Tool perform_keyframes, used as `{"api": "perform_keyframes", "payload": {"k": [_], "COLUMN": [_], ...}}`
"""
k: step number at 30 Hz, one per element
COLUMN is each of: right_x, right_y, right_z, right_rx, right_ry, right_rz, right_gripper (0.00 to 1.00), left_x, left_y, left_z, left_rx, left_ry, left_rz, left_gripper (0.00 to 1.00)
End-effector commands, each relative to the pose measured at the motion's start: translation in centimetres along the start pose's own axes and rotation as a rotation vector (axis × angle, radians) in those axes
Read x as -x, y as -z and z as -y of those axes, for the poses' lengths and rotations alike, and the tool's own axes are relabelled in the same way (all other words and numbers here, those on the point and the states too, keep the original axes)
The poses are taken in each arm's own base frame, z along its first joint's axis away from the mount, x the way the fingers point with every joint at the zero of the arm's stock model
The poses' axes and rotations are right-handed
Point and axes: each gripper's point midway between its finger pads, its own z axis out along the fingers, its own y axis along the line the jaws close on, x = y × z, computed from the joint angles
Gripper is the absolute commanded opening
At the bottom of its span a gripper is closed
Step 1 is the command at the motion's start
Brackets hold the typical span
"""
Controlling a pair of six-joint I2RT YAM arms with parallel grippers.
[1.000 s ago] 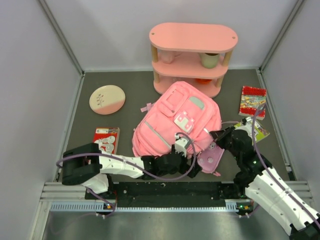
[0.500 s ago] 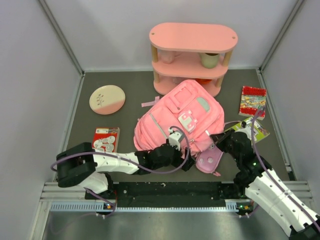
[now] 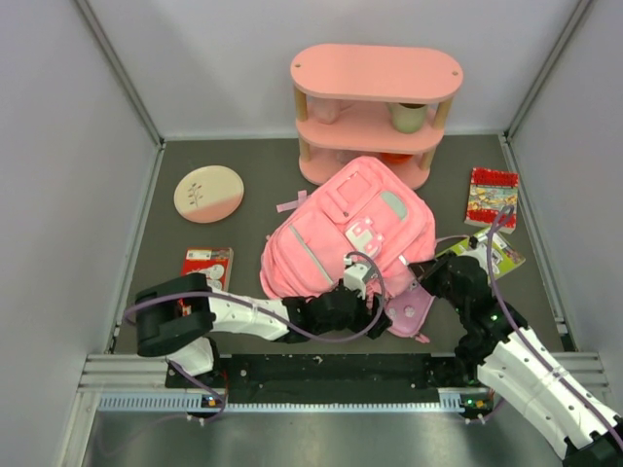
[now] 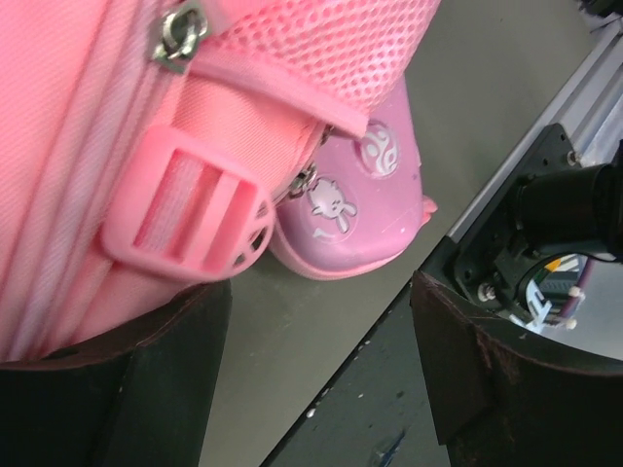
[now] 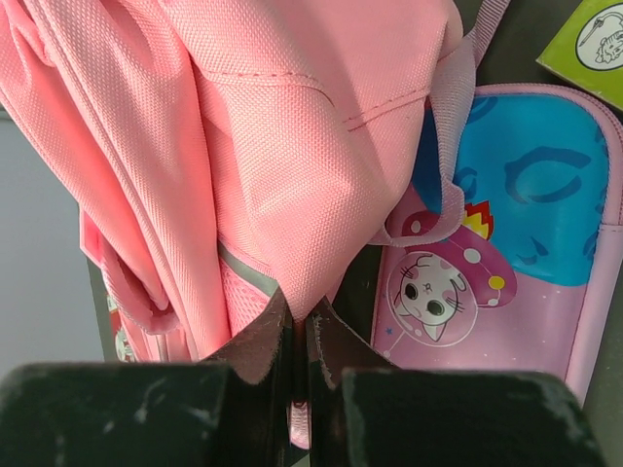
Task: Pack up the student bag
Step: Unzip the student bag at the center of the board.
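Pinching coarse woven pink cloth of the student bag (image 5: 273, 146), mid-desk (image 3: 165, 243), in the right gripper (image 5: 299, 326), jaws nearly touching. With the left gripper (image 4: 316, 292) spread wide and empty by a ribbed plastic buckle (image 4: 185, 219) and mesh (image 4: 360, 49); glossy purple oval pencil case (image 4: 355, 214), bunny print, just beside.

Item 1, left arm (image 3: 243, 316): we logged it stretched low towards the right, elbow bent; left gripper (image 4: 316, 375) with jaws spread wide.

Item 2, right arm (image 3: 531, 375): we logged it angled inward; right gripper (image 5: 300, 336) pinched on a fold of the student bag (image 5: 292, 146).
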Motion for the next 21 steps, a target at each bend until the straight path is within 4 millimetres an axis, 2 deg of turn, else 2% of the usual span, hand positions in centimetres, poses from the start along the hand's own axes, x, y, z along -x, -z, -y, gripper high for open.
{"api": "perform_keyframes", "payload": {"k": [1, 5, 9, 13, 17, 21], "right_x": [1.4, 1.4, 1.2, 0.9, 0.7, 0.5], "right_y": [1.2, 1.8, 2.4, 3.1, 3.5, 4.0], "right_z": [-5.4, -6.3, -6.6, -6.8, -7.3, -7.6], "right_rx": [0.181, 0.211, 0.225, 0.244, 0.263, 0.273], "right_ry": [-0.044, -0.050, -0.060, -0.079, -0.090, -0.092], "right_rz": [0.003, -0.005, -0.016, -0.032, -0.052, -0.069], "right_gripper": [0.00, 0.00, 0.00, 0.00, 0.00, 0.00], "left_x": [1.7, 1.6, 2.1, 4.3, 6.4, 7.5], "left_y": [-1.2, -2.2, -2.5, -2.4, -2.3, -2.0], "left_z": [2.0, 1.7, -0.2, -2.1, -2.1, -2.2], "left_rx": [-0.025, 0.001, 0.094, 0.199, 0.204, 0.227], "left_ry": [0.050, 0.060, 0.077, 0.094, 0.092, 0.088], "left_rz": [0.045, 0.052, 0.102, 0.227, 0.322, 0.360], "left_gripper": [0.79, 0.79, 0.79, 0.79, 0.77, 0.73]}}
